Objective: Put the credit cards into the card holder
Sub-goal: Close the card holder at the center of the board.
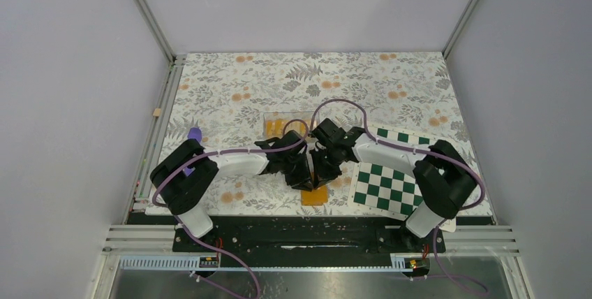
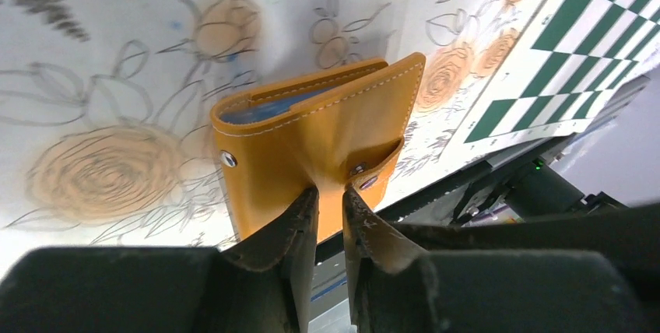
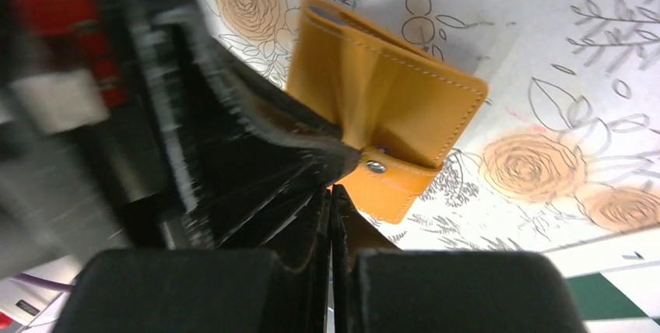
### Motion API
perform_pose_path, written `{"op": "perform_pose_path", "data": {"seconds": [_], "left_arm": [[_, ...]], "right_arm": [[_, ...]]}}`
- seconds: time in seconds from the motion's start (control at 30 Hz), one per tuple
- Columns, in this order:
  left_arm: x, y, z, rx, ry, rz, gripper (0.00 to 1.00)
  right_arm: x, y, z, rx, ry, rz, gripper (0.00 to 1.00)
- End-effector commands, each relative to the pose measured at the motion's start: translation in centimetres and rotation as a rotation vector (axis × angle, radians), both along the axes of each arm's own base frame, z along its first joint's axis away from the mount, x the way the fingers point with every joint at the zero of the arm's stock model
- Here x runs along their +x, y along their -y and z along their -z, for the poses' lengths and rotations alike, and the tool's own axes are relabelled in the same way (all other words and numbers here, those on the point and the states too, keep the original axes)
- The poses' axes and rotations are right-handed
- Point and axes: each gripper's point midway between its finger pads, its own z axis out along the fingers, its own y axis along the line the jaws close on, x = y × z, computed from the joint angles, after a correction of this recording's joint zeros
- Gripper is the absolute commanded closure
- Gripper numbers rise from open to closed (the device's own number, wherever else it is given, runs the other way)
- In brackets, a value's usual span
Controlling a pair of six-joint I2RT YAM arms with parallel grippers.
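The card holder (image 1: 315, 196) is an orange folding wallet near the table's front middle, still on the cloth. In the left wrist view the card holder (image 2: 311, 138) stands partly open, showing light-blue pockets and metal studs. My left gripper (image 2: 331, 191) is shut on a pinched fold of its cover. My right gripper (image 3: 331, 191) has its jaws pressed together, tips against the card holder (image 3: 389, 92) beside its stud tab, with nothing seen between them. From above, my left gripper (image 1: 301, 177) and right gripper (image 1: 322, 173) meet over the wallet. The credit cards (image 1: 279, 126) lie orange in a clear box behind the arms.
A green-and-white chequered board (image 1: 387, 184) lies right of the wallet, also seen in the left wrist view as the board (image 2: 591, 45). A small purple object (image 1: 195, 134) sits at the left. The floral cloth (image 1: 279, 75) covers the table.
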Motion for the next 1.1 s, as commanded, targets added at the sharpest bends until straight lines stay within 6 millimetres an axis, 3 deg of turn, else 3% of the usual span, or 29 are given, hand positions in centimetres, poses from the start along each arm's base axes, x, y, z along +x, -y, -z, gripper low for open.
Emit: {"op": "perform_pose_path", "data": {"seconds": [0.0, 0.43, 1.07], "left_arm": [[-0.9, -4.5, 7.9, 0.276, 0.031, -0.010, 0.79], [-1.0, -4.7, 7.8, 0.282, 0.030, -0.006, 0.79], [-0.7, -4.4, 7.5, 0.273, 0.045, 0.008, 0.79]], "right_arm": [[1.0, -0.7, -2.4, 0.038, 0.101, -0.004, 1.00], [1.6, 2.3, 0.7, -0.149, 0.118, -0.016, 1.00], [0.7, 3.6, 4.4, -0.214, 0.079, -0.029, 1.00]]}}
